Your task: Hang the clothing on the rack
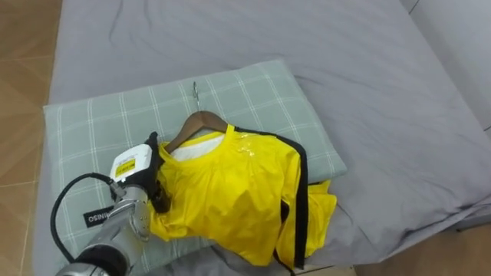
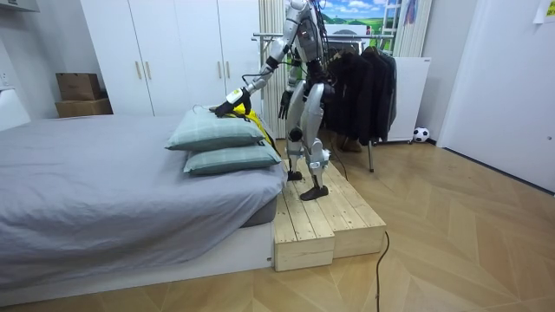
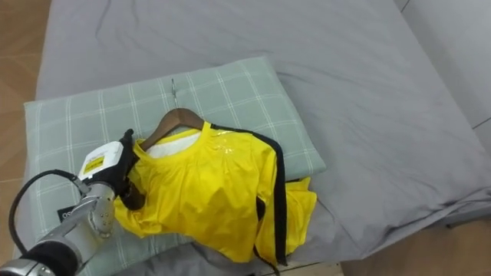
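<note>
Left eye view: the yellow shirt (image 1: 230, 195) is already threaded on the wooden hanger (image 1: 201, 121), and both lie flat on the checked pillow (image 1: 100, 123), the shirt's lower part spilling off the pillow's near edge. The left hand (image 1: 142, 172) sits at the pillow's near left part, pressed against the shirt's shoulder where the hanger's arm ends. Whether it grasps the cloth or only rests there I cannot tell. So the dressing of the hanger looks done. Lifting it, carrying it and hooking it up are left. A dark tag (image 1: 96, 217) with pale lettering lies on the pillow beside the wrist, and the back of the hand bears a yellow-and-white sticker with small print too fine to make out.

Room view: the robot stands on a wooden platform (image 2: 321, 217) beside the pillow, bending its left arm down to it. The right hand (image 2: 284, 106) hangs by the body, away from the pillow, its state not clear. A clothes rack (image 2: 347, 36) with dark garments (image 2: 355, 87) stands behind the robot, well apart from the pillow, likely the place to hang.

Right eye view: the hanger's metal hook (image 3: 175, 90) points toward the pillow's far edge, free of any rail.
</note>
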